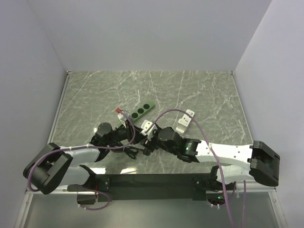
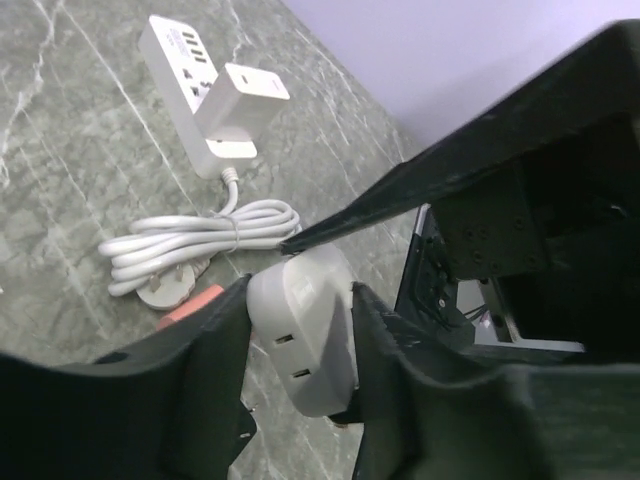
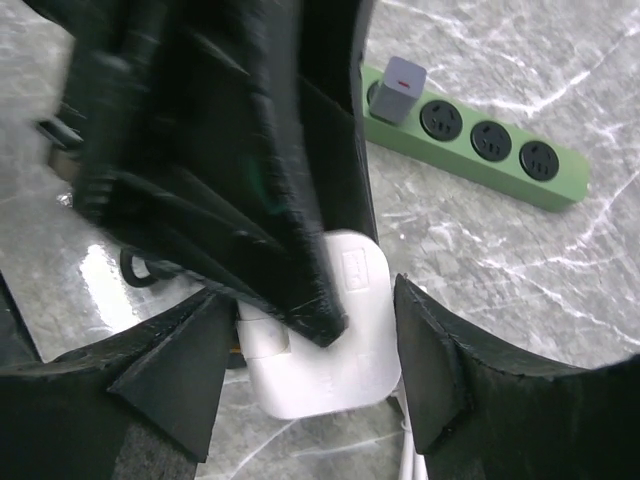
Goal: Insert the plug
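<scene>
A white plug adapter (image 2: 305,340) is held above the table between my two grippers; it also shows in the right wrist view (image 3: 345,345) and the top view (image 1: 148,126). My left gripper (image 2: 300,320) is shut on its sides, its two slots facing the camera. My right gripper (image 3: 318,350) has a finger against each side of the same adapter, with a left finger lying across its face. A green power strip (image 3: 480,145) with black round sockets lies just beyond, also seen from above (image 1: 142,111). A grey plug (image 3: 403,75) sits in its near socket.
A white power strip (image 2: 185,90) with a white adapter (image 2: 245,95) plugged in lies to the right (image 1: 184,121). Its coiled white cable (image 2: 200,240) and plug lie on the marble table (image 1: 209,95). White walls enclose three sides.
</scene>
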